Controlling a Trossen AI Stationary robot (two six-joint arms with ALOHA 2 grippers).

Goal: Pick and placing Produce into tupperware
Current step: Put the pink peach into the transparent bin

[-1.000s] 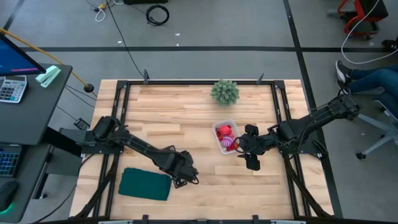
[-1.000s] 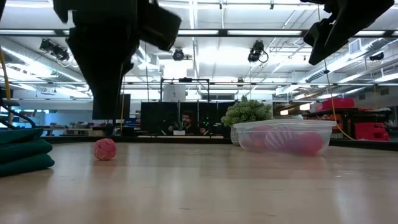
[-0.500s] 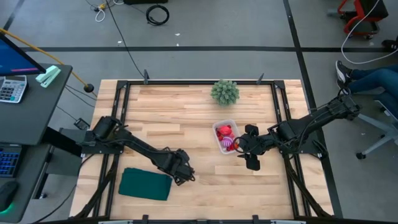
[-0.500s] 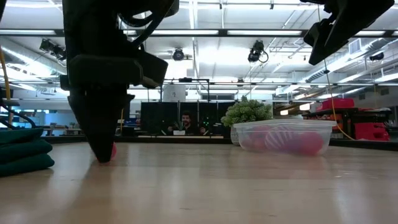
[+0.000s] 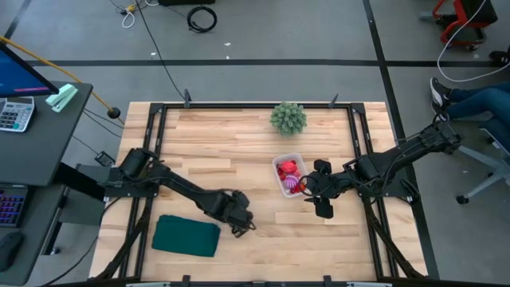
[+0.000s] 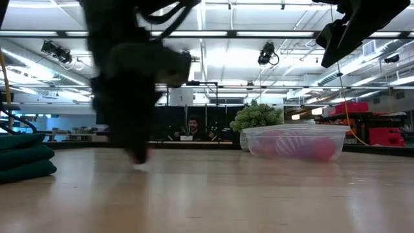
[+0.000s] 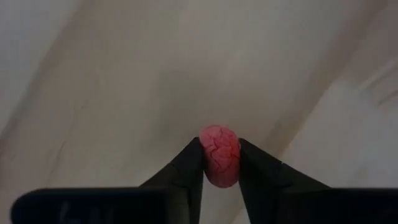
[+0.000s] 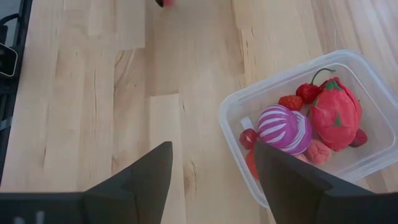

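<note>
My left gripper is low over the wood near the table's near edge, right of the dark green cloth, and is shut on a small pink-red berry. In the low view its fingertips are blurred. The clear tub stands right of the table's centre. It holds a purple-striped ball, a larger red piece and small red berries. My right gripper hangs open above the table, just off the tub's near right corner. My left gripper pinches the berry's two sides between its two fingers, at their free ends. The fingers come from above, pointing down. Whether the berry is clear of the table I cannot tell.
A green bushy plant stands near the far edge, beyond the tub. The folded green cloth lies at the near left. Bare wood stretches between my left gripper and the tub. A person sits in the room behind the table.
My left gripper came down over the berry that lay on the table, then shifted toward the table's right. The berry has left its old spot and sits between the fingers now. My right arm kept still.
</note>
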